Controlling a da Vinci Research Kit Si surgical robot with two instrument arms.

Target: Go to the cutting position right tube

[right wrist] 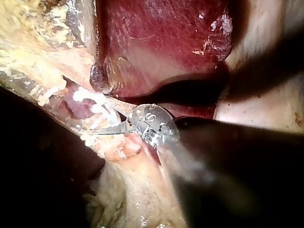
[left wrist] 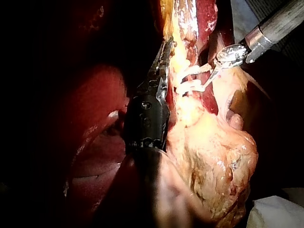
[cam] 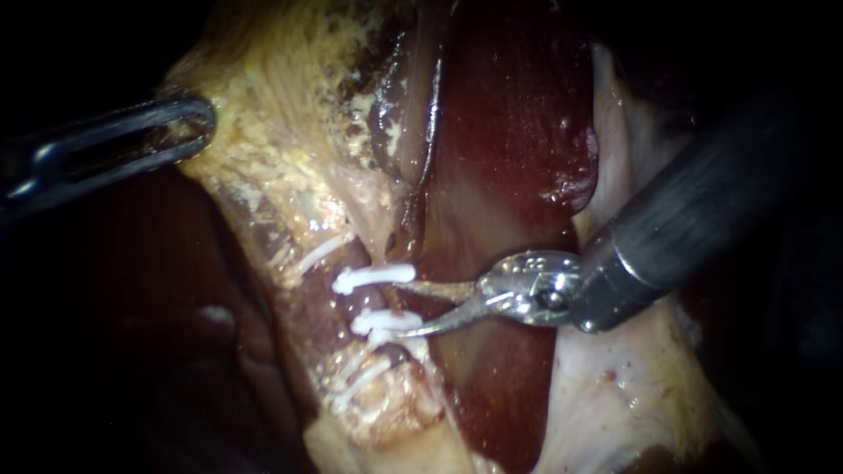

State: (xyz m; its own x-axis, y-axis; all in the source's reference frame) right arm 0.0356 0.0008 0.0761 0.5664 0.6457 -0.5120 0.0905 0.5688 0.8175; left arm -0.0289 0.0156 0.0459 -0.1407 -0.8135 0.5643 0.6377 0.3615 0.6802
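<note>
In the endoscope view a thin tube [cam: 392,301] runs between two white clips, the upper clip [cam: 373,278] and the lower clip [cam: 385,322]. My right instrument [cam: 399,309] comes in from the right with its two blades open. One blade lies by the upper clip and the other by the lower one, so the tube stands in the gap between them. The right wrist view shows the blades [right wrist: 102,122] beside the clips [right wrist: 88,97]. My left instrument [cam: 198,123], at the upper left, is shut on yellow fatty tissue [cam: 263,140] and holds it taut; it also shows in its own wrist view [left wrist: 166,52].
Two further white clips [cam: 320,250] [cam: 360,377] sit on tissue to the left of the tube. Dark red liver [cam: 509,132] rises behind the blades. Pale tissue [cam: 615,386] lies under the right shaft. White gauze [left wrist: 275,211] shows beyond the yellow tissue.
</note>
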